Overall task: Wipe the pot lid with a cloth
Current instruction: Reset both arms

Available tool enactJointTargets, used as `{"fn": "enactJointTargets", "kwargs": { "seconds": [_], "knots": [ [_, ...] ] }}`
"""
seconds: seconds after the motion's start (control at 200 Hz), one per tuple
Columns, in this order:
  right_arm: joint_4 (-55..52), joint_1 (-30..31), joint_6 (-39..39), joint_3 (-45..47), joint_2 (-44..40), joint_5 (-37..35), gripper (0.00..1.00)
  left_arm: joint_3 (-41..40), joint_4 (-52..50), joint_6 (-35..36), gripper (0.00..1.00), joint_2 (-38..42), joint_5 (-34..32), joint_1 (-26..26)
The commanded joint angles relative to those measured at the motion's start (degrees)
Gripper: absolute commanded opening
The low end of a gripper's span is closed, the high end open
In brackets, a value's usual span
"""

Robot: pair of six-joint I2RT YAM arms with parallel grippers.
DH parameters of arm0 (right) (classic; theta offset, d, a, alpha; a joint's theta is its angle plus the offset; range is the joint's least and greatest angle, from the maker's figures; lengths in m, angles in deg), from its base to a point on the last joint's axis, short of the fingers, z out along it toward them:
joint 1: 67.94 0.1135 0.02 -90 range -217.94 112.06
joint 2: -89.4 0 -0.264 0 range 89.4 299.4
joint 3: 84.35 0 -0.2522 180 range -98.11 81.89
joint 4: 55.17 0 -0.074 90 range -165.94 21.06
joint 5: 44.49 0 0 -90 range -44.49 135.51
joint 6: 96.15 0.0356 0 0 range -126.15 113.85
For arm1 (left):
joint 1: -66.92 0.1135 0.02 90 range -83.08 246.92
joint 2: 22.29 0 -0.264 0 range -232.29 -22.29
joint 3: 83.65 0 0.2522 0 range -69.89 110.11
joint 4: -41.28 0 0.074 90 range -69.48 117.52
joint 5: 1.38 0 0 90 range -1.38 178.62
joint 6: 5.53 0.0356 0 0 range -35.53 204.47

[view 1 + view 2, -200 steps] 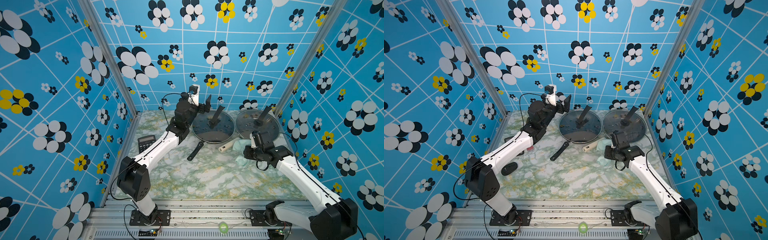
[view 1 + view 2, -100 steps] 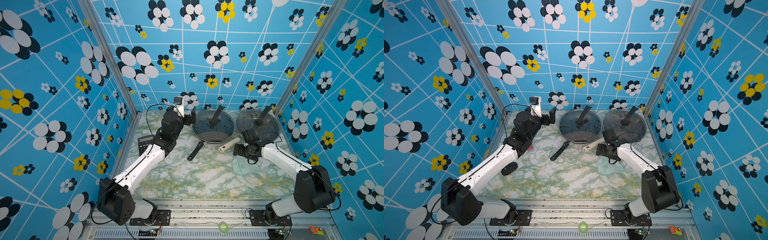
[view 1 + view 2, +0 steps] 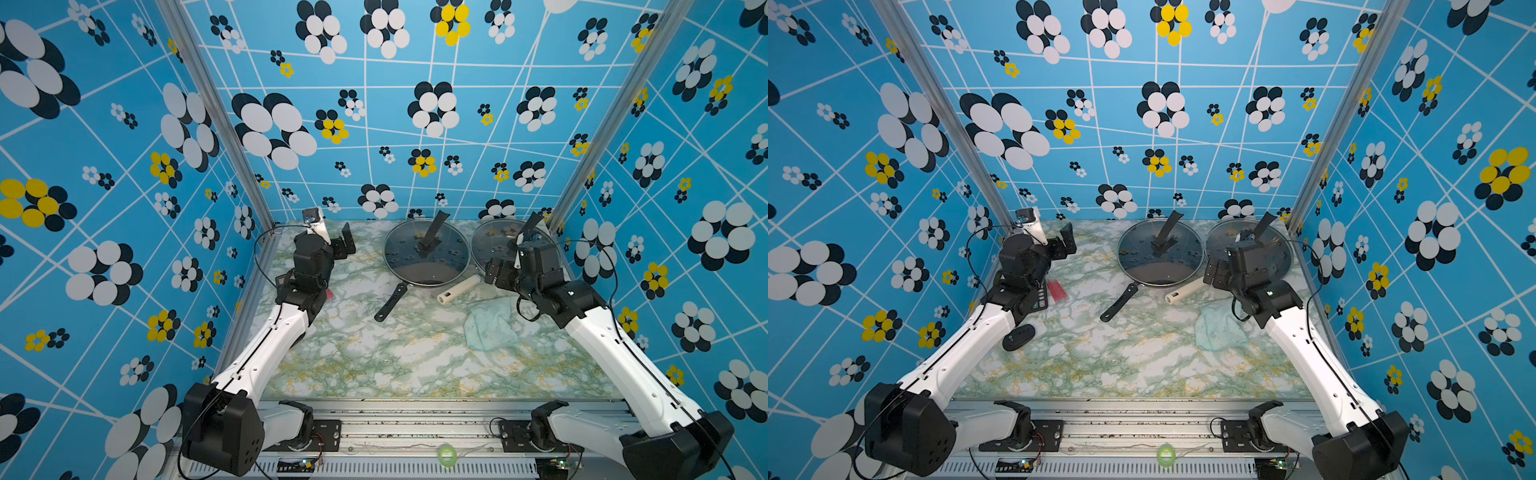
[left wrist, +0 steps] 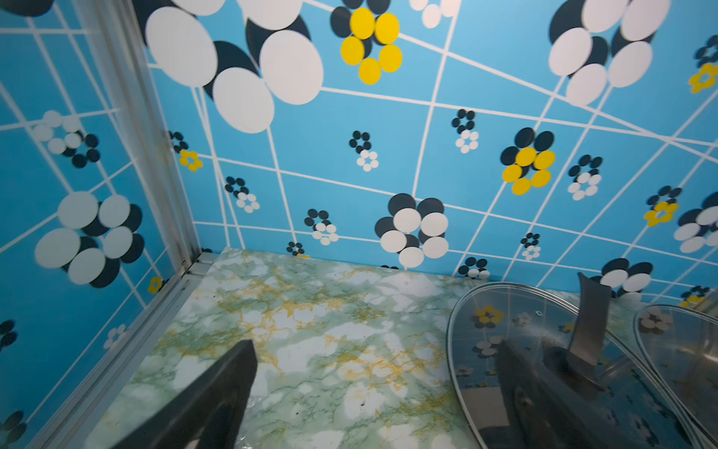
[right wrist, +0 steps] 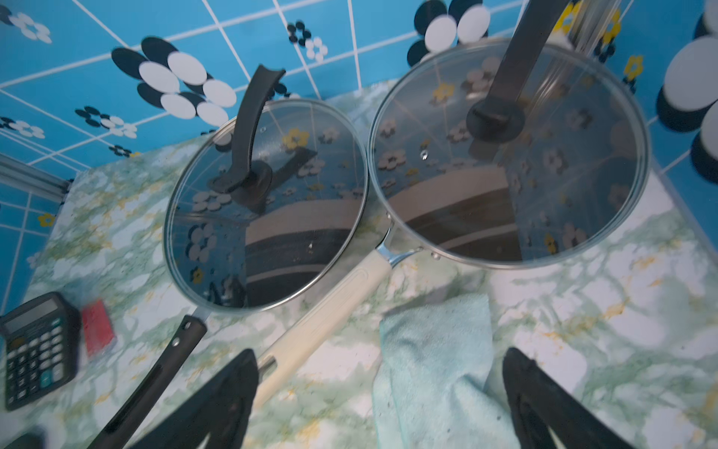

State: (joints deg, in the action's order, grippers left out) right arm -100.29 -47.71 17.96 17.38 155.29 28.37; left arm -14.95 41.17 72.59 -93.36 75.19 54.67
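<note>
The cloth (image 3: 490, 326) lies crumpled on the table (image 3: 374, 353), just beside the cream pan handle (image 3: 457, 289) and in front of the right-hand glass lid (image 3: 494, 245). The right gripper (image 5: 380, 404) hangs near the cloth, jaws spread wide, holding nothing; the left gripper (image 4: 373, 396) is equally wide and empty
</note>
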Motion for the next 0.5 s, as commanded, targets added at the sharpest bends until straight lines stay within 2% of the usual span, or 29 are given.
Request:
{"fn": "enactJointTargets", "kwargs": {
  "seconds": [0.0,0.09,0.205,0.275,0.495],
  "knots": [
    [12.7,-0.8,-4.9,8.8,1.2,-11.5,0.99,-7.4,-0.2,-3.9,0.99,5.0,-0.1,3.8],
    [18.3,-2.8,-3.8,13.2,0.1,-13.4,0.99,-14.0,0.2,-4.7,0.99,10.1,-0.3,6.7],
    [18.2,-5.6,-1.9,16.6,-1.6,-17.7,0.99,-20.7,-2.5,-2.6,0.99,14.8,-1.5,8.4],
    [19.4,-6.9,-0.3,20.0,-2.2,-20.6,0.99,-26.1,0.9,-1.3,0.99,16.1,-1.4,8.7],
    [26.0,-7.4,-1.2,26.4,1.0,-22.8,0.99,-36.0,14.1,2.4,0.99,10.9,-5.0,8.7]
  ]
}}
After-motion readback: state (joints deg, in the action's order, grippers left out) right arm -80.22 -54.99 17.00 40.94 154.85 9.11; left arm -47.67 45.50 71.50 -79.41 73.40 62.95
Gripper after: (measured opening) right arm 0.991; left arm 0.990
